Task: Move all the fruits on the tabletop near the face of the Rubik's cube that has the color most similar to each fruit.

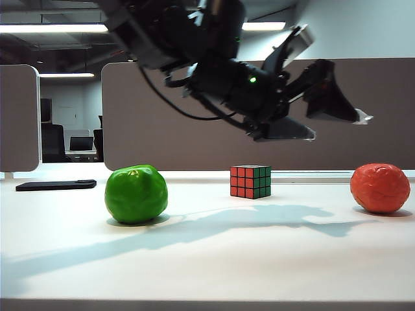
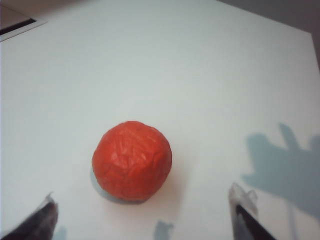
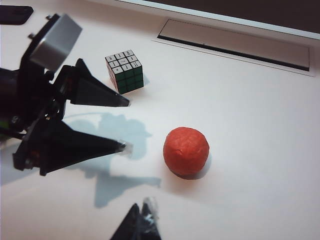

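The large glossy green round fruit (image 1: 136, 194) lies nearest on the wide white desk (image 1: 214, 265), toward the left, with the small Rubik's cube with black grid lines (image 1: 250, 181) further back near the middle, its red face turned to this fruit and its green face to the right. The dimpled orange-red round fruit (image 1: 380, 188) rests at the far right, apart from the cube. The left claw (image 1: 337, 126) hangs released in the air above the desk between cube and orange-red fruit, holding nothing; of the right claw (image 3: 142, 220) only one finger tip shows, and it is shut on nothing.
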Action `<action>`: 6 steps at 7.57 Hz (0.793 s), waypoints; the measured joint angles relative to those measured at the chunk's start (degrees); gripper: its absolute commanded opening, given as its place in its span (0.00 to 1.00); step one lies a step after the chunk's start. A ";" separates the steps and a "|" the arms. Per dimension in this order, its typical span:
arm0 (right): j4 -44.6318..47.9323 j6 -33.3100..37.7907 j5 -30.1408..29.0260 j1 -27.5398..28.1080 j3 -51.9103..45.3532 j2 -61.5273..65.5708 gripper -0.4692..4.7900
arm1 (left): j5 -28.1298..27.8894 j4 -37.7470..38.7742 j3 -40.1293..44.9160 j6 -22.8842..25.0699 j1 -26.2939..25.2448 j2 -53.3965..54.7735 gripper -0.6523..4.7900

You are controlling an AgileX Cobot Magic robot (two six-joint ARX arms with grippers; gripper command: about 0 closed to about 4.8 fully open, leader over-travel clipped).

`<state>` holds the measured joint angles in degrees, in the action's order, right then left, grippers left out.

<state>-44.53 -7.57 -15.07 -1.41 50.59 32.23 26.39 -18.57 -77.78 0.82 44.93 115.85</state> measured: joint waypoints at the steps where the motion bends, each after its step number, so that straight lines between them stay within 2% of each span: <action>1: 0.02 0.00 0.02 0.00 0.00 0.00 0.09 | -0.48 3.04 -3.61 0.31 0.07 2.14 1.00; 6: 0.07 0.00 0.04 0.02 0.00 0.00 0.09 | -0.52 6.45 -10.05 0.66 1.95 8.76 1.00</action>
<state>-44.47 -7.57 -15.03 -1.39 50.59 32.23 25.87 -12.12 -87.83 1.48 46.87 124.62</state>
